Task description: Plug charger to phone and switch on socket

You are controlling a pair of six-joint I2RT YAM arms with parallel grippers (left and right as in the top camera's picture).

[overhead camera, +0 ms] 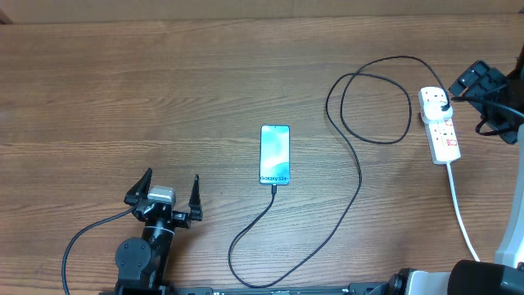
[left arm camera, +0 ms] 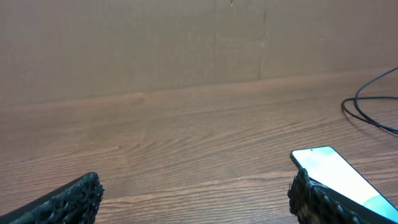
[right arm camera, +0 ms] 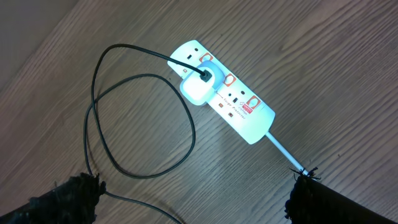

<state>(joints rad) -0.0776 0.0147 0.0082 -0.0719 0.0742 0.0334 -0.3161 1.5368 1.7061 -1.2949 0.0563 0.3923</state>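
Black charger appears joined to phone at desk centre and plugged into white socket at right; switch state unclear, likely remaining; left gripper and right gripper jaws apart, empty.

text check | phone, mid-scene: small white "Galaxy S24" at near end of its blue screen, legible from overhead | socket, far right: three red-outlined marks in a row along one edge, any lettering in them blurred; line of fine grey print beside them, too small to read
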